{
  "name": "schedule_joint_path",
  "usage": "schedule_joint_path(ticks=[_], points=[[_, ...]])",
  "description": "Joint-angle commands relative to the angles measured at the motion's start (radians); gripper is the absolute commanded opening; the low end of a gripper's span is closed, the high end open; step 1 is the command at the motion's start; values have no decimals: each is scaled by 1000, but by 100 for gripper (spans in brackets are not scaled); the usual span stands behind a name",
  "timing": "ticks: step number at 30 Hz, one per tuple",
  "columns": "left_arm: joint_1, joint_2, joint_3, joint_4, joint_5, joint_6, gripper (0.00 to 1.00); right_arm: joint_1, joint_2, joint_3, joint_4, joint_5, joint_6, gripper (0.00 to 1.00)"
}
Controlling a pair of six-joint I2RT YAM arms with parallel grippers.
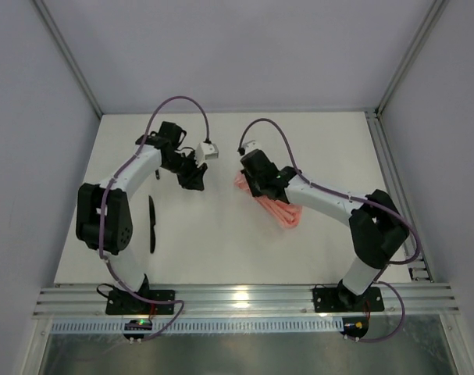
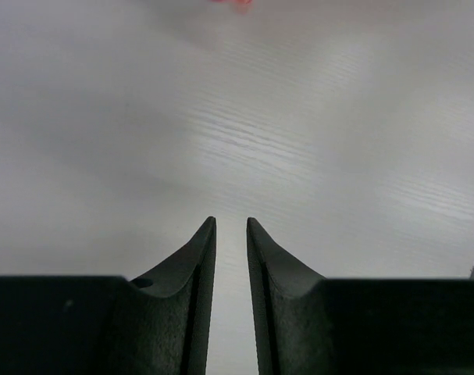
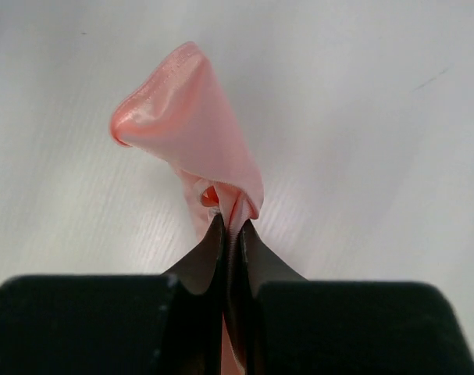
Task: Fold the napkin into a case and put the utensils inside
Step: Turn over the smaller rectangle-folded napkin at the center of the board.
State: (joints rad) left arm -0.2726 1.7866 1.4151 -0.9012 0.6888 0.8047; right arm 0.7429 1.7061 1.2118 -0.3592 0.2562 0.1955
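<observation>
Folding is judged to be the step in hand: the napkin (image 1: 283, 214) is bunched into a crumpled strip right of centre in the overhead view, and no flat pocket has been formed yet. One end is clamped between the right fingers (image 3: 215, 244), which are pressed together on the cloth. In the right wrist view a rounded pink loop is seen rising just beyond the tips.

The left fingers (image 2: 207, 238) are held slightly apart with nothing between them, above bare surface (image 1: 221, 250). They are near the napkin's upper end but not touching it, and only a pink sliver is caught at the top edge of the left wrist view. One slender utensil is laid lengthwise at centre left of the overhead frame, well apart from the napkin.

How many layers the cloth is folded into cannot be told, since part of it is hidden under the right arm. Next, the cloth would probably need to be laid flat and a free edge taken by the left fingers, so that a clean crease can be made. Little is placed in the way. Only the left arm's own elbow, close to the utensil, should be watched when it is fetched.
</observation>
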Motion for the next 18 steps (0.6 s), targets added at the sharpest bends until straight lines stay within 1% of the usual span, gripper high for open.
schedule_joint_path(ticks=[1, 2, 3, 4, 5, 6, 7, 8, 9, 10, 11, 12, 13, 14, 15, 17, 18], points=[[56, -85, -10, 167, -55, -165, 24, 96, -42, 22, -76, 397, -120, 4], [59, -98, -22, 197, -76, -183, 24, 117, -25, 25, -83, 529, -131, 4], [62, -122, -51, 224, -96, -199, 24, 139, -4, 28, -96, 595, -142, 4], [64, -133, -65, 246, -112, -211, 24, 160, 54, 31, -110, 653, -136, 4], [64, -144, -80, 278, -130, -229, 24, 214, 93, 37, -121, 710, -125, 4], [62, -167, -106, 294, -139, -237, 24, 242, 133, 52, -142, 800, -98, 4], [62, -176, -117, 315, -147, -246, 24, 271, 227, 60, -150, 839, -82, 4], [62, -184, -128, 323, -167, -259, 24, 332, 278, 74, -159, 869, -65, 4], [62, -196, -145, 327, -179, -263, 24, 358, 332, 122, -211, 908, -3, 4], [62, -203, -153, 335, -189, -266, 24, 386, 389, 156, -254, 919, 40, 4], [62, -207, -159, 346, -199, -269, 24, 409, 488, 196, -302, 928, 89, 4], [64, -210, -166, 346, -201, -275, 24, 455, 530, 266, -392, 931, 132, 4], [64, -211, -172, 343, -196, -277, 24, 475, 561, 290, -424, 934, 194, 4], [64, -210, -173, 337, -189, -279, 24, 495, 599, 307, -443, 939, 212, 4], [62, -207, -173, 326, -177, -295, 25, 524, 607, 324, -473, 943, 234, 4], [62, -187, -165, 326, -161, -323, 25, 542, 609, 318, -474, 934, 263, 4], [62, -176, -159, 324, -132, -356, 25, 558, 609, 313, -466, 924, 265, 4]])
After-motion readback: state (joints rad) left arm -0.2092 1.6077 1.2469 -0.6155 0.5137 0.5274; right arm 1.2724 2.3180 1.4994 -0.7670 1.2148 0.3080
